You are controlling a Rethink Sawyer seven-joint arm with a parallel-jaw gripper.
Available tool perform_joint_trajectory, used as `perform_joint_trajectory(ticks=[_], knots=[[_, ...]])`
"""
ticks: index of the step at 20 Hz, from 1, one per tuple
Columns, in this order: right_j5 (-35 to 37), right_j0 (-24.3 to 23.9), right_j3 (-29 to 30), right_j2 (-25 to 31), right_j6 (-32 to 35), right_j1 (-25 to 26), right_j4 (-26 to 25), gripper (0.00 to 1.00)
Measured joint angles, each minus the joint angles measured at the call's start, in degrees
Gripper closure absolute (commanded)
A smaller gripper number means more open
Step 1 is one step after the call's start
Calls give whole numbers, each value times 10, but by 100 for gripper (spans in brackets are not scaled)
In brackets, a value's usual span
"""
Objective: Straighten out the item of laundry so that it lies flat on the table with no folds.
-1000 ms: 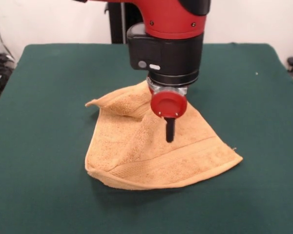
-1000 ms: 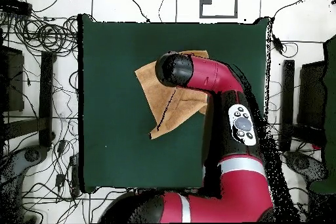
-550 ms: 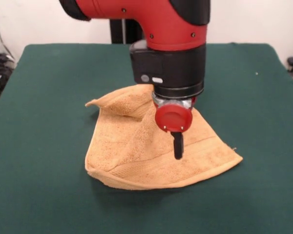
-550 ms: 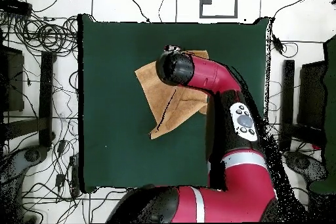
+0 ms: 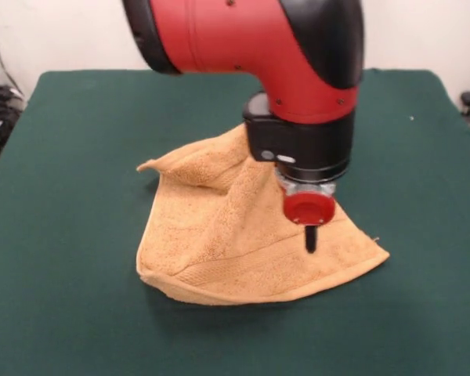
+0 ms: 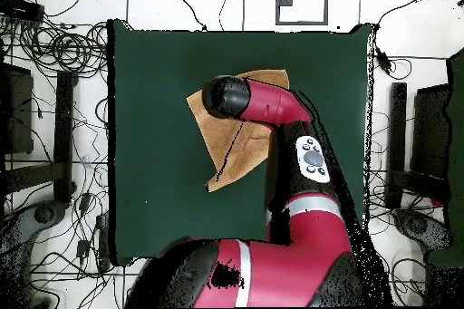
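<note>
The gripper (image 5: 311,241) hangs tip-down over the towel (image 5: 235,235); only one thin black finger shows below its red disc, so whether it is spread or closed cannot be told. Directly under and around it the tan-orange towel lies rumpled on the green table (image 5: 78,157), one corner folded up behind and to one side of the tool. Beyond the table edges, seen from overhead, the floor (image 6: 63,79) is light with tangled black cables (image 6: 54,47).
</note>
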Motion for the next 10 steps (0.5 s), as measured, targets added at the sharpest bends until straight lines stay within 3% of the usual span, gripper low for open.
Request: perform_joint_trajectory(ticks=[10], knots=[[103,33,-29,-7,0,33,1,100]])
